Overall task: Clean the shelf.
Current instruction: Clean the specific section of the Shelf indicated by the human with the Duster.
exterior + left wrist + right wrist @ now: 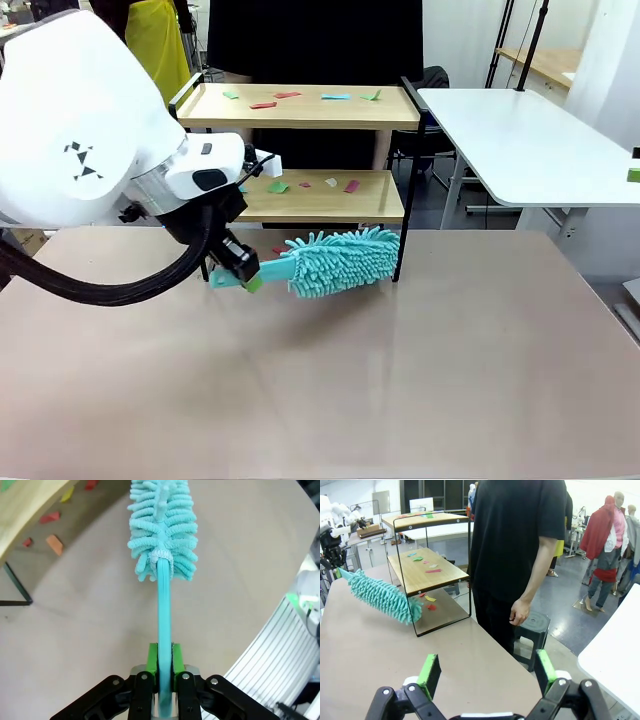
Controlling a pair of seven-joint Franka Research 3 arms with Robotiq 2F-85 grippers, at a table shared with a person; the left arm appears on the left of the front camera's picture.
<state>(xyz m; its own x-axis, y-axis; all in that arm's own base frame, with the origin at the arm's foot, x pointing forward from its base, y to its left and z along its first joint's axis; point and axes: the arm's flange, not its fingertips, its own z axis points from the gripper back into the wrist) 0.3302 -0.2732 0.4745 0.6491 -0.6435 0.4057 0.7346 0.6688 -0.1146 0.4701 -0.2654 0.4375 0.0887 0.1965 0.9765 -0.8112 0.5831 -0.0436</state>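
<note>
While the left claw [250, 283] is clenching its green pads on the flat handle of a teal chenille duster [340, 262], the handle is running straight out from between the fingers. The fluffy head is pointing towards the shelf [300, 118]. The head is sitting lower than the shelf's bottom board, just in front of it, with its tip near a front leg. Contact between the head and the desk [420, 380] cannot be confirmed.

The right claw [487, 672] is hanging released above the desk edge, jaws wide apart and grasping nothing.

The shelf is standing on the far part of the desk, upright on its thin black legs. Small coloured paper scraps [263, 104] are lying scattered over both wooden boards, and a few more are lying on the desk beneath the lower board.

A person in a black shirt [517, 540] is standing beside the shelf at the desk's far side, one hand [520, 612] hanging loose, near a dark stool [532, 630].
</note>
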